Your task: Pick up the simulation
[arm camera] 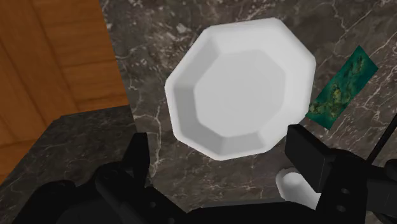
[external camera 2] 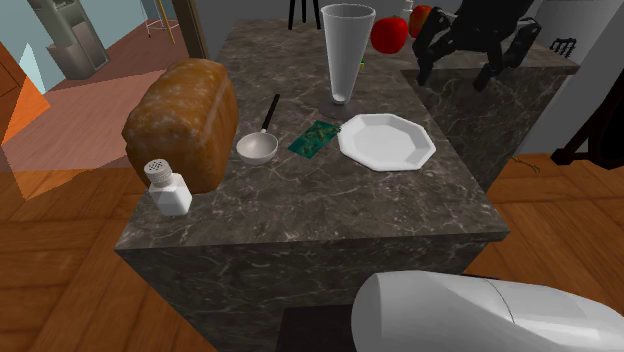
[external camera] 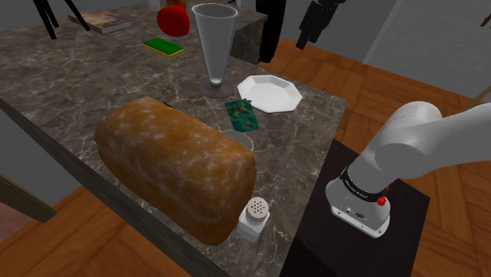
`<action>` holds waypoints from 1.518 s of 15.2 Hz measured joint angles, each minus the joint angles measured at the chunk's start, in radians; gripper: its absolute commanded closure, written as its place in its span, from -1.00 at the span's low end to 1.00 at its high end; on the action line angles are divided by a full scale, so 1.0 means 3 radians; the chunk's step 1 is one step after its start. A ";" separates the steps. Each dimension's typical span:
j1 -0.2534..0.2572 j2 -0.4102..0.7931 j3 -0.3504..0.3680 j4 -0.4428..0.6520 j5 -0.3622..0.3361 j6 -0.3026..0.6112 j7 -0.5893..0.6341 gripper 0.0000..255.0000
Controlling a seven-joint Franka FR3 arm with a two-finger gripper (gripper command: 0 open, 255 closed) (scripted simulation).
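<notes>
The simulation is a flat green patterned card (external camera: pixel 242 115) (external camera 2: pixel 313 138) (arm camera: pixel 337 92). It lies on the dark marble counter (external camera 2: pixel 330 205) right beside a white octagonal plate (external camera: pixel 270 94) (external camera 2: pixel 387 142) (arm camera: pixel 242 86). My black gripper (arm camera: pixel 221 156) hangs high over the plate, open, with nothing between its fingers. The card is off to the side of one finger (arm camera: pixel 305 153). In the second exterior view the gripper (external camera 2: pixel 458 72) shows above the counter's far right part.
A big bread loaf (external camera: pixel 177 165) (external camera 2: pixel 185 120) takes up the counter's near side, with a white shaker (external camera: pixel 253 219) (external camera 2: pixel 168 187) by it. A small ladle (external camera 2: pixel 257 148), a tall clear cone glass (external camera: pixel 214 47), a red apple (external camera: pixel 171 20) and a green sponge (external camera: pixel 164 46) also stand there.
</notes>
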State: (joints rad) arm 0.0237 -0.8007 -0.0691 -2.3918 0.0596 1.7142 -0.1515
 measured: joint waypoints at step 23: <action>0.0776 0.1141 0.1119 -0.0042 0.0004 0.1409 -0.0074 -1.00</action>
State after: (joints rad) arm 0.2566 -0.4585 0.2667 -2.4043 0.0609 2.1369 -0.1737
